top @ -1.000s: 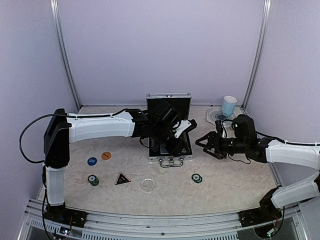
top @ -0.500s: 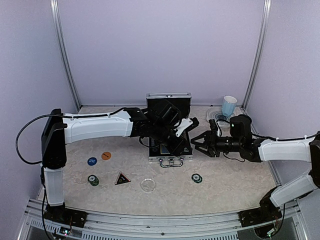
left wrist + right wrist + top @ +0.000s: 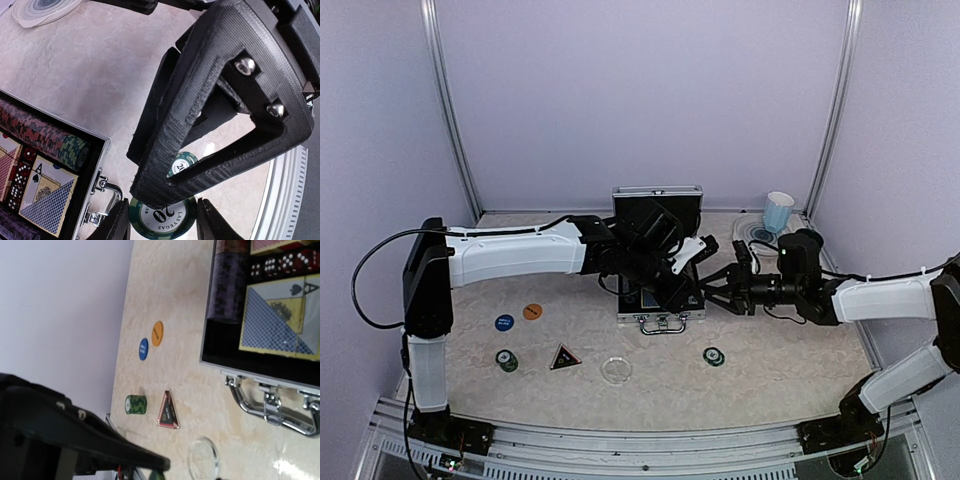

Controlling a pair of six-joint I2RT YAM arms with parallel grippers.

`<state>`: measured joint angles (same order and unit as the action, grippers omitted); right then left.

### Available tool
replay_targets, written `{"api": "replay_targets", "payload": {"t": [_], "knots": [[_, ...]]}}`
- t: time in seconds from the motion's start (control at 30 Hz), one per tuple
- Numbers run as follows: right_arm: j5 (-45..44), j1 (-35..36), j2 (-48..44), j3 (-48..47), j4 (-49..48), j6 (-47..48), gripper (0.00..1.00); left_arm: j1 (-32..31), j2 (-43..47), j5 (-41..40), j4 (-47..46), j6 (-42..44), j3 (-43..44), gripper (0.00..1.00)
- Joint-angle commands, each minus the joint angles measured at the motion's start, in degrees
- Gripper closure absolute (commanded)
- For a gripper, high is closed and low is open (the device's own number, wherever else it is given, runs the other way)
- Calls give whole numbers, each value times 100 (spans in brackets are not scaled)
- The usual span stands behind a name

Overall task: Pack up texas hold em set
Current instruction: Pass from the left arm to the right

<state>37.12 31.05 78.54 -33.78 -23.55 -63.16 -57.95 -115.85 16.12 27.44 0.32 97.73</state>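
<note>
The silver case (image 3: 660, 322) lies open mid-table, with chip rows and card decks inside (image 3: 97, 165) (image 3: 210, 315). My left gripper (image 3: 692, 265) (image 3: 161, 220) hangs beside the case's right edge, shut on a green chip stack (image 3: 162, 224). My right gripper (image 3: 713, 293) points left with its fingers (image 3: 165, 150) right against that stack; their grip is not visible. Loose on the table are a green stack (image 3: 714, 355), another green stack (image 3: 507, 360) (image 3: 135, 404), a blue disc (image 3: 143, 348), an orange disc (image 3: 157, 333), a black triangle (image 3: 168, 411) and a clear disc (image 3: 204, 460).
A light-blue mug (image 3: 778, 212) stands on a swirled coaster (image 3: 752, 232) at the back right. The case lid (image 3: 657, 205) stands upright behind the left arm. Walls close in on three sides, and a metal rail (image 3: 640, 440) runs along the near edge.
My right gripper has moved left to meet the left gripper, and its jaws have narrowed. The left arm has shifted only slightly and still holds its chips.
</note>
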Motion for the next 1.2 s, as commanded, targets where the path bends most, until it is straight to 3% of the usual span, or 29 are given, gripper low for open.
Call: {"api": "replay_targets", "payload": {"t": [0.0, 0.2, 0.47, 0.8, 0.93, 1.17], "knots": [[172, -44, 77, 92, -173, -48, 57, -54, 134, 16, -70, 29, 88, 56], [331, 1, 189, 83, -262, -80, 61, -56, 77, -30, -36, 45, 144, 56], [445, 40, 249, 95, -378, -117, 85, -64, -10, -19, 0, 56, 202, 56], [614, 50, 206, -32, -185, 30, 100, -60, -17, -91, 25, 85, 229, 56], [621, 50, 163, -106, -112, 180, 100, -68, 13, -59, 7, 54, 184, 43], [209, 50, 73, -627, 921, 1536, 100, -42, 581, -168, -243, -240, -426, 10]]}}
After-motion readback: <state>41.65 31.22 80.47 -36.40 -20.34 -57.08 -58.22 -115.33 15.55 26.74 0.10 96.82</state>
